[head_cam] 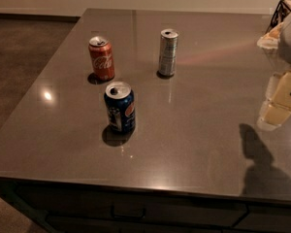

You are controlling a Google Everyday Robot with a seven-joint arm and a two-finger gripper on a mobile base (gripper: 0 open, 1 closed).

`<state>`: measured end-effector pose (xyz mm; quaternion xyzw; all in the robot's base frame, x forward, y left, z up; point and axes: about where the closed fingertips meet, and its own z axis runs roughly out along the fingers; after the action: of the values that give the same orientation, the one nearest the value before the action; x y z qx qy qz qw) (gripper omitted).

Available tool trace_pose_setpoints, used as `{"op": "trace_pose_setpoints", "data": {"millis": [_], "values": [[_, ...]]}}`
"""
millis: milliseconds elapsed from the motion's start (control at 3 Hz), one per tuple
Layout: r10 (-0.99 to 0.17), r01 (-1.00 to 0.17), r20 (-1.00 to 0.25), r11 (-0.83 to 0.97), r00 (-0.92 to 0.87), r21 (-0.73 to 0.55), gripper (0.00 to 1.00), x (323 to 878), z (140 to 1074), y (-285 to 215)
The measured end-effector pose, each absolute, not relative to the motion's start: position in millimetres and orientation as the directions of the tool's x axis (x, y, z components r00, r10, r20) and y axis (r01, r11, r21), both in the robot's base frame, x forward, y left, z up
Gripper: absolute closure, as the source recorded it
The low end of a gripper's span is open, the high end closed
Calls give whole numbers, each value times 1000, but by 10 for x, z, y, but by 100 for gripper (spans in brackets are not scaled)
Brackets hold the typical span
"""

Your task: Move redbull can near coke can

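The redbull can (pixel 168 52) is tall, slim and silver-grey, and stands upright at the middle back of the grey table (pixel 194 130). The coke can (pixel 101 58) is red with white script and stands upright to its left, about a can's height away. My gripper (pixel 279 101) shows as cream-yellow parts at the right edge of the view, above the table and far to the right of both cans. It holds nothing that I can see.
A dark blue can (pixel 120 107) with a red-white-blue logo stands in front of the coke can. A dark basket (pixel 281 8) sits at the far right corner. The table's left edge drops to the floor (pixel 19 52). The gripper's shadow (pixel 259 164) lies at front right.
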<state>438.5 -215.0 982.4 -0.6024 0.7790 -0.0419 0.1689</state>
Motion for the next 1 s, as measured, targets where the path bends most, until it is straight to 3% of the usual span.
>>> {"op": "trace_pose_setpoints", "data": {"millis": [333,1000], "values": [[-953,-924,-212,271,-218,-271,0,4391,9830,-2145],[-920,-884,-272,358,-281,-299,0,4915,9844,-2069]]}}
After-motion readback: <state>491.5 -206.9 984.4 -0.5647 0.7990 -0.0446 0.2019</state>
